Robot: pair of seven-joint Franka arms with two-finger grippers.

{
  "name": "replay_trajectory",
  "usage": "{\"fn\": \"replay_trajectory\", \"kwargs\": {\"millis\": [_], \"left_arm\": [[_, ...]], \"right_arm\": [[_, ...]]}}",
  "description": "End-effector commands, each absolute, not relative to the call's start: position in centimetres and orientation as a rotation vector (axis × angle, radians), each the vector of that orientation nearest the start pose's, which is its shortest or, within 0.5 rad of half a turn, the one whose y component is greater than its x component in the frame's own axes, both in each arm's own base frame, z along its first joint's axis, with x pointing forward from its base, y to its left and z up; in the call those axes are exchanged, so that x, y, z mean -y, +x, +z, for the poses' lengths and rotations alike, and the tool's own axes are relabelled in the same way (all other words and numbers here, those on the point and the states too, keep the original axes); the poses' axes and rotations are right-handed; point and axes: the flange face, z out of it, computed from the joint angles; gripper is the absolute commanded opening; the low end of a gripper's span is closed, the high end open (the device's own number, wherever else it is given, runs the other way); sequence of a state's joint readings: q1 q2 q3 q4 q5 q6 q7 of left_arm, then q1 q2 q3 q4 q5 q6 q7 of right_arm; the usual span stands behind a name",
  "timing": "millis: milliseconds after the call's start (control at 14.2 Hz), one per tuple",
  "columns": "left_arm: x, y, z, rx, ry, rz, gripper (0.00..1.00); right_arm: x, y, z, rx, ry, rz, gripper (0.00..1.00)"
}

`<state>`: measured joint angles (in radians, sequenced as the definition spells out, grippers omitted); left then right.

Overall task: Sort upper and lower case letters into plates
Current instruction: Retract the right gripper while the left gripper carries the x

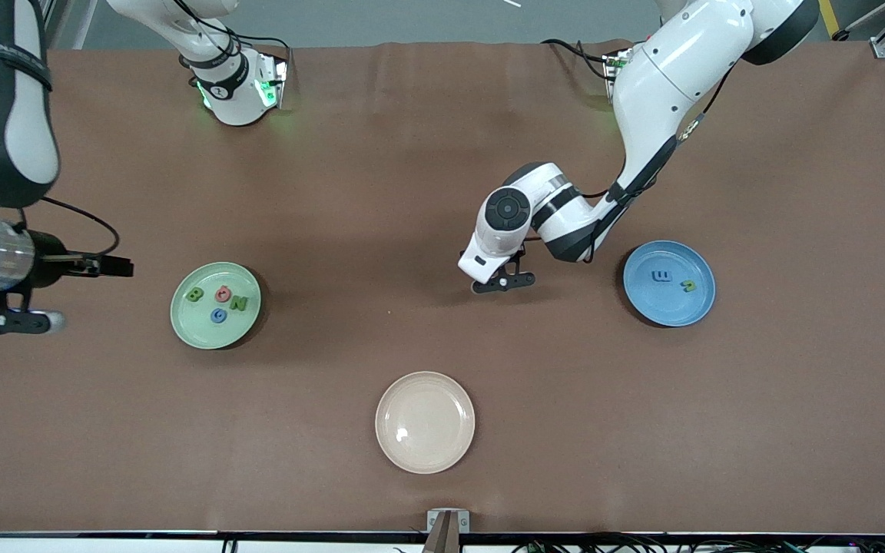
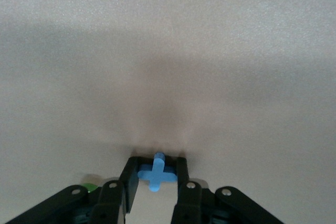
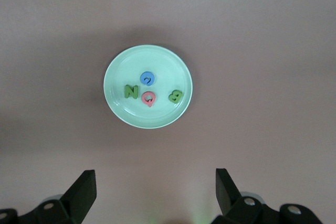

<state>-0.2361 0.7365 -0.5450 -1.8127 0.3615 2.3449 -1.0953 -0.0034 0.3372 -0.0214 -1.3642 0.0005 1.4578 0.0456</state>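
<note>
My left gripper (image 1: 501, 281) (image 2: 156, 162) is low over the bare table, between the two plates and closer to the blue one. It is shut on a small blue letter x (image 2: 156, 176). The blue plate (image 1: 665, 309) toward the left arm's end holds a blue m (image 1: 663, 276) and a green u (image 1: 688, 286). The pale green plate (image 1: 216, 336) (image 3: 157, 116) toward the right arm's end holds a green B (image 1: 195, 294), a pink Q (image 1: 223, 293), a green N (image 1: 239, 302) and a blue G (image 1: 218, 315). My right gripper (image 1: 4, 321) (image 3: 155, 182) hangs open and empty, off to the side of the green plate.
A cream-beige plate (image 1: 425, 422) with nothing in it sits nearer the front camera, midway along the table. The brown table cover (image 1: 442, 192) is bare between the plates. The arms' bases stand along the table's edge farthest from the camera.
</note>
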Motion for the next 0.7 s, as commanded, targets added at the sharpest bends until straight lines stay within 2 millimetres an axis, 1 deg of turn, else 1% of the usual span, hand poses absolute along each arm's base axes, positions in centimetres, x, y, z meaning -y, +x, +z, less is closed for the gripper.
{"fn": "replay_trajectory", "kwargs": {"millis": [0,70,211,282,423,564,634], "left_arm": [[42.8,47.4,18.7,0.214,-3.115,0.125,0.23],[42.1,48.3,20.8,0.221,-3.096,0.09,0.23],[41.3,49.1,24.8,0.204,-3.055,0.033,0.22],[40.0,49.8,26.1,0.194,-3.033,0.03,0.2],[38.5,49.8,27.1,0.093,-2.979,0.061,0.2],[36.1,50.1,26.7,0.072,-2.948,0.095,0.2],[35.4,50.1,26.9,0.06,-2.944,0.095,0.2]], "right_arm": [[3.2,64.1,52.9,-0.118,-3.139,0.327,1.0],[3.6,64.0,53.5,-0.128,-3.14,0.315,1.0],[4.1,64.0,53.8,-0.135,-3.131,0.307,1.0],[3.8,64.0,54.2,-0.138,-3.133,0.295,1.0],[3.5,64.0,54.5,-0.136,-3.136,0.292,1.0],[3.3,63.6,54.3,-0.131,-3.128,0.34,1.0],[3.0,63.6,54.3,-0.128,-3.127,0.342,1.0]]}}
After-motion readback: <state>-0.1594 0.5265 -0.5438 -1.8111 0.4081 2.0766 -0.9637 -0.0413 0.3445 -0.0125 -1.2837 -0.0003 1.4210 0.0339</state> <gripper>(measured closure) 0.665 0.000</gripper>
